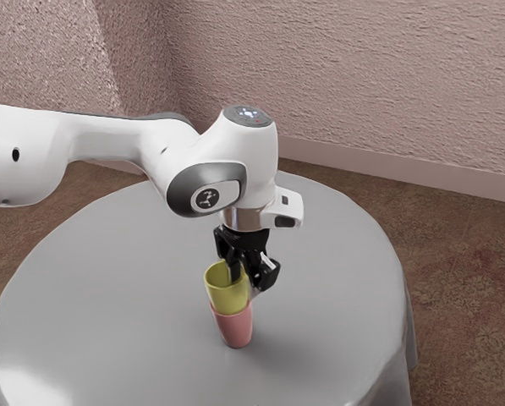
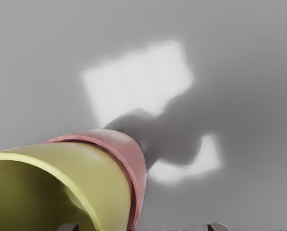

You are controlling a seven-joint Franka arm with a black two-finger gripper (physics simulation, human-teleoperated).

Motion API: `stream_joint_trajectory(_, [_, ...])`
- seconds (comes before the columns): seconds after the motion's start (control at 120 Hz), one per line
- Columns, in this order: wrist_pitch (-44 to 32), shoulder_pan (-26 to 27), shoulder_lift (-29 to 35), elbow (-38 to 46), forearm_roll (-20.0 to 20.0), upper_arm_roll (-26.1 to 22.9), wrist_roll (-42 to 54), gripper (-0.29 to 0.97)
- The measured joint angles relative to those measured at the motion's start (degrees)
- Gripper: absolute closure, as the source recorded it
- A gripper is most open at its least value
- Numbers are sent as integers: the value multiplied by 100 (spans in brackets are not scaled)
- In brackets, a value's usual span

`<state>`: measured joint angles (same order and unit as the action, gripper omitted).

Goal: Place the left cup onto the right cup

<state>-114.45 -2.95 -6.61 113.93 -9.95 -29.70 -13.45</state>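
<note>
Sim run, single frame. Ext. view: white arm [image 1: 108, 152] enters from the exterior view's left, wrist pointing straight down over the round grey bench [image 1: 108, 296]. Yellow-green cup [image 1: 222, 292] sits nested in the pink cup [image 1: 235, 328]. The stack is upright on the bench, approx. centre, slightly toward the near edge. The yellow-green cup's upper half and rim stand proud of the pink rim. Pincer [image 1: 248, 279] is at rim height of the yellow-green cup, straddling its wall on the side toward the exterior view's right: one finger inside the mouth, the other outside. Wrist view: yellow-green cup [image 2: 61, 183] seen from above w/ its mouth open to the camera, pink cup [image 2: 129, 154] wrapped around it lower down, and grey bench [image 2: 239, 72] beyond w/ a bright reflection patch and the hand's shadow. Two fingertips [image 2: 68, 226] show set wide; the outer one is clear of the cup wall, so the pincer is spread and not gripping. Bkgd: textured pink wall, brown floor.
</note>
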Motion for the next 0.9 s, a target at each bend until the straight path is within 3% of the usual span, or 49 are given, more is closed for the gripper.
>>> stream_joint_trajectory(0.233, [151, 2, 158, -29, 1, -7, -46, 13])
stream_joint_trajectory(0.475, [384, 61, 362, -77, 13, 55, -73, 4])
stream_joint_trajectory(0.608, [509, 252, 476, -132, 65, 319, -68, 2])
stream_joint_trajectory(0.792, [723, 1083, 543, -319, 164, 1217, 20, 1])
stream_joint_trajectory(0.9, [837, 1290, 564, -420, 222, 1452, 122, 1])
